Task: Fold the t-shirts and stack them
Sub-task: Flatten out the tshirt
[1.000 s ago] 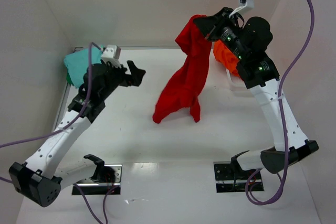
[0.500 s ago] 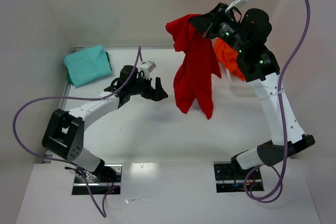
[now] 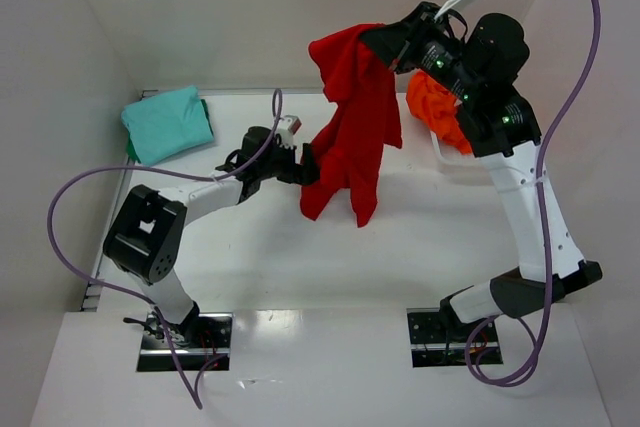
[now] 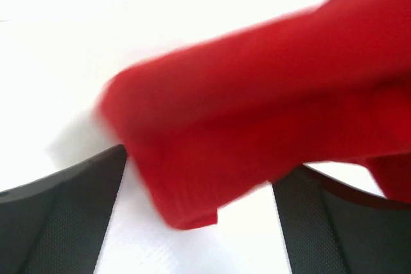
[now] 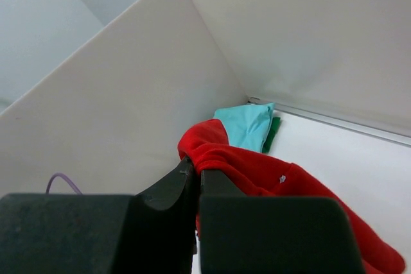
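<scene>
Reaching in from nine o'clock, the left fingers [image 3: 303,160] have come up to the red t-shirt [image 3: 352,132] since a second ago; they stand wide apart with its lower hem between them. Up top the right fingers [image 3: 388,47] are pinched tight on its upper edge, so it hangs over the counter [image 3: 420,237] near twelve o'clock. A teal t-shirt [image 3: 168,124] lies folded at ten o'clock, an orange t-shirt [image 3: 435,107] at two.

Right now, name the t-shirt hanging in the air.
The bright red cloth t-shirt: it hangs from the right gripper; the folded teal shirt and the orange shirt lie unheld.
</scene>
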Motion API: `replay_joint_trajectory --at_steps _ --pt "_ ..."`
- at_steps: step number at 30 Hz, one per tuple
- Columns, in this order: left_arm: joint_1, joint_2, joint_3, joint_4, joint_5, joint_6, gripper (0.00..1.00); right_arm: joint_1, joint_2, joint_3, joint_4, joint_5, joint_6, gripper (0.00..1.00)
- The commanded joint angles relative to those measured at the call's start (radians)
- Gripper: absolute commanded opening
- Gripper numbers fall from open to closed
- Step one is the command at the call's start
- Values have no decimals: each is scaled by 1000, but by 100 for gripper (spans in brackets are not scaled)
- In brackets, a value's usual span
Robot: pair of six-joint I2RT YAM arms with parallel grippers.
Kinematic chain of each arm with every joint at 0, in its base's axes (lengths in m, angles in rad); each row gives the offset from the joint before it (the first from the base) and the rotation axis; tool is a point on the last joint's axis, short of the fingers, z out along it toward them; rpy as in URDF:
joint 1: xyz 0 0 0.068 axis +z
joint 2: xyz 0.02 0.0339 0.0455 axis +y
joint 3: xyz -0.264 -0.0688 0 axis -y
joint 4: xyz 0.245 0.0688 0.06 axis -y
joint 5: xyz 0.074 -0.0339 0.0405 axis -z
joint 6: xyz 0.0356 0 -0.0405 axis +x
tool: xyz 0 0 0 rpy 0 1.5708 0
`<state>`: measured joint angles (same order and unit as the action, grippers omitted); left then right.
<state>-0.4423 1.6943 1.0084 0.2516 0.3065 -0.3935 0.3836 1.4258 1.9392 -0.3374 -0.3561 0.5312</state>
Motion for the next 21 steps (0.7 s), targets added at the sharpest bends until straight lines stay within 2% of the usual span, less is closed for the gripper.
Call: replay_joint_trajectory --at_steps 1,2,3,4,5,6,13,14,15,17,18,21 --pt "-1 24 39 110 -89 -2 81 6 -67 44 41 -23 6 0" --pt "-1 24 39 138 -80 -11 60 6 -76 44 31 -23 6 0" --pt "-1 24 39 150 -63 -24 60 6 -76 44 31 -23 6 0" --pt "-1 24 39 164 -47 -40 36 6 -76 44 31 -23 6 0" --pt "-1 24 39 176 -37 -53 22 6 -76 35 31 -23 6 0" --pt "-1 24 39 205 -26 -80 0 6 -85 35 31 -23 6 0" --pt "-10 24 59 227 13 -90 0 6 -94 26 31 -12 15 0" --pt "-1 24 102 177 90 -55 7 6 -94 14 31 -1 4 0" --pt "-1 24 120 114 123 -20 20 6 -94 3 31 -1 4 0" --pt "-1 44 147 65 219 19 52 6 -94 -6 31 8 4 0" --pt "-1 44 157 10 282 62 87 6 -94 -16 31 8 4 0" --pt "-22 44 132 -3 298 87 96 6 -103 -25 31 8 4 0"
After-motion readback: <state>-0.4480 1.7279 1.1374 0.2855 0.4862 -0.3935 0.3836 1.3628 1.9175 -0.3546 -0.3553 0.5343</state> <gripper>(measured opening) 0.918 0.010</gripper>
